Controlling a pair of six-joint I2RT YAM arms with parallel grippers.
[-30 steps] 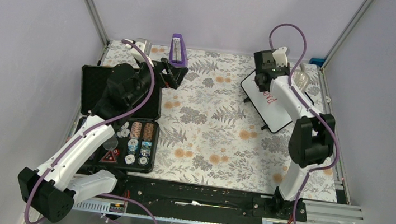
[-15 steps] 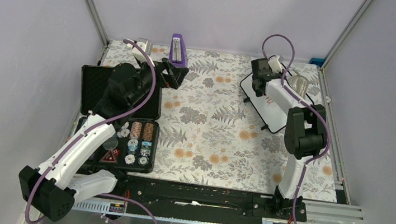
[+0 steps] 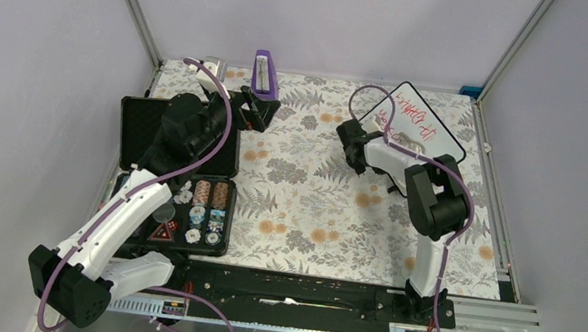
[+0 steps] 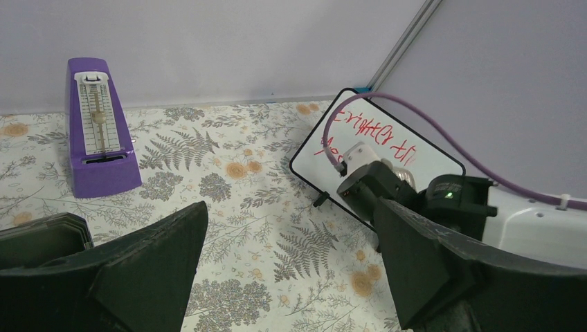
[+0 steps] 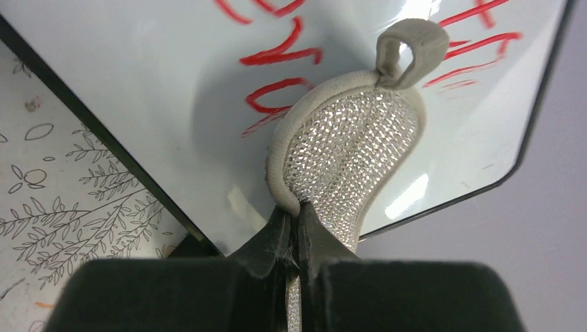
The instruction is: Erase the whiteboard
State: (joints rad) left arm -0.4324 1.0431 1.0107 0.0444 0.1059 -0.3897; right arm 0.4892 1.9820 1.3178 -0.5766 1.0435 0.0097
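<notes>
Right wrist | right end effector [image 5: 297, 214] pinches pad [image 5: 346, 152] before whiteboard [image 5: 138, 90] | left end effector [image 4: 289, 218] spread by metronome [image 4: 97, 131]

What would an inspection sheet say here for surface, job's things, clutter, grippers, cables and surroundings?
Surface: fern-print cloth, lying flat.
Job's things: whiteboard, red writing unwiped, appears tilted up.
Clutter: purple metronome upright; open poker chip case.
Grippers: right gripper shut on silvery pad, at the board's face; left gripper open, empty.
Cables: purple cables loop over both arms; no snag seen.
Surroundings: lilac walls, metal frame posts.
</notes>
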